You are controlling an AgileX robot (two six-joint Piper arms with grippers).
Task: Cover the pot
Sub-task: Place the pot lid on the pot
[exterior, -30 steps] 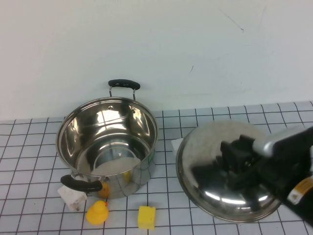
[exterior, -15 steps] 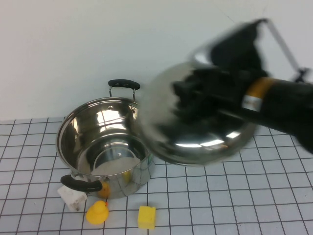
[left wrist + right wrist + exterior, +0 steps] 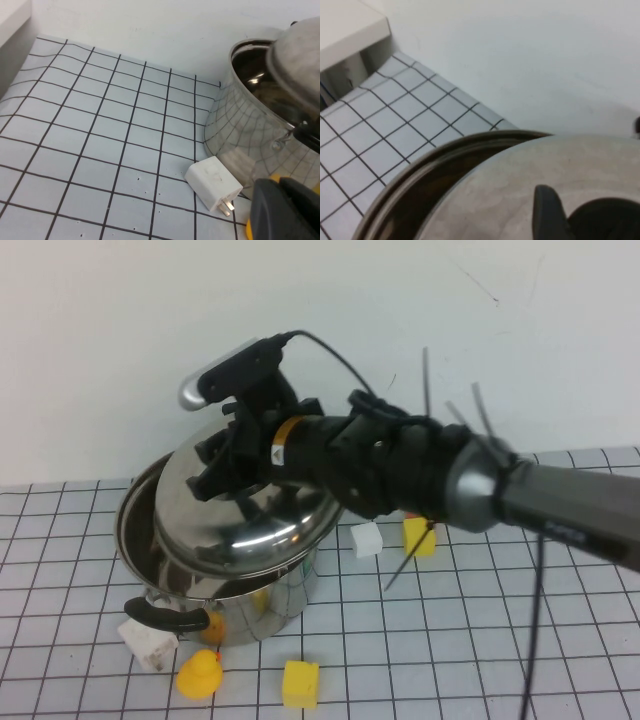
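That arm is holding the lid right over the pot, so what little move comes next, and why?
Probably ease the lid slightly left and level it, then lower it. The right tool grips its knob, but the lid hangs tilted over the pot, with the left part of the rim uncovered. The left tool isn't visible in the high view; its wrist camera looks at the pot from beside a white charger.

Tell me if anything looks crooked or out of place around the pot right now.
The lid sits askew: held by the right gripper, it tilts over the pot, leaving the left of the rim uncovered. The left gripper is beside the pot near a white charger.
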